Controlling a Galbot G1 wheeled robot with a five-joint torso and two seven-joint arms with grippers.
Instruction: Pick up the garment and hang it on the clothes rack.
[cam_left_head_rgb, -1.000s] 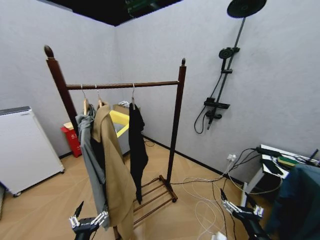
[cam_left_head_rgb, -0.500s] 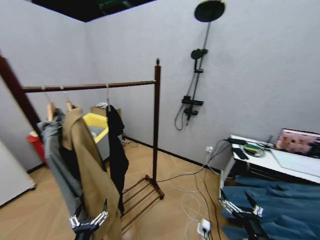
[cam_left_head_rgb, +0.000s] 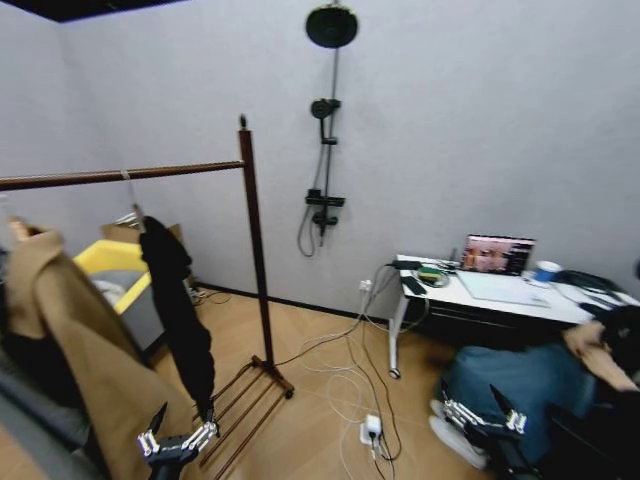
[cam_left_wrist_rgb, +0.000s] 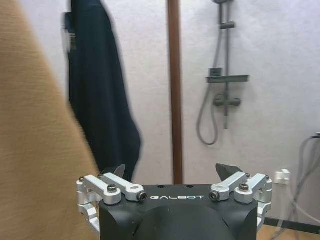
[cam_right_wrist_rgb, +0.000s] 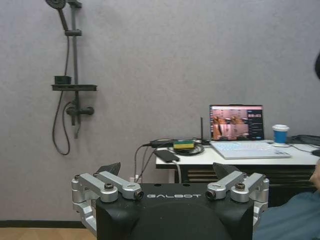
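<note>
**Black garment on the rack, both end effectors empty**

Black cloth hangs from the clothes rack (cam_left_head_rgb: 250, 250): the garment (cam_left_head_rgb: 180, 310) is on a thin hanger hooked over the horizontal bar, near the rack's right-hand post. It hangs above and just beyond the left end effector (cam_left_head_rgb: 177, 437), which is low in front of the robot with its fingers spread wide and nothing between them. A tan coat (cam_left_head_rgb: 70, 370) hangs on the same bar, to the left of that end effector and close to it. In the left wrist view the garment (cam_left_wrist_rgb: 100, 95) is ahead of the left end effector (cam_left_wrist_rgb: 170, 172), beside the post. The right end effector (cam_left_head_rgb: 483, 409) is low on the robot's right, fingers wide and empty, well apart from the rack. Beyond it stands a white surface (cam_left_head_rgb: 500, 292) carrying a laptop (cam_left_head_rgb: 497, 255).
</note>
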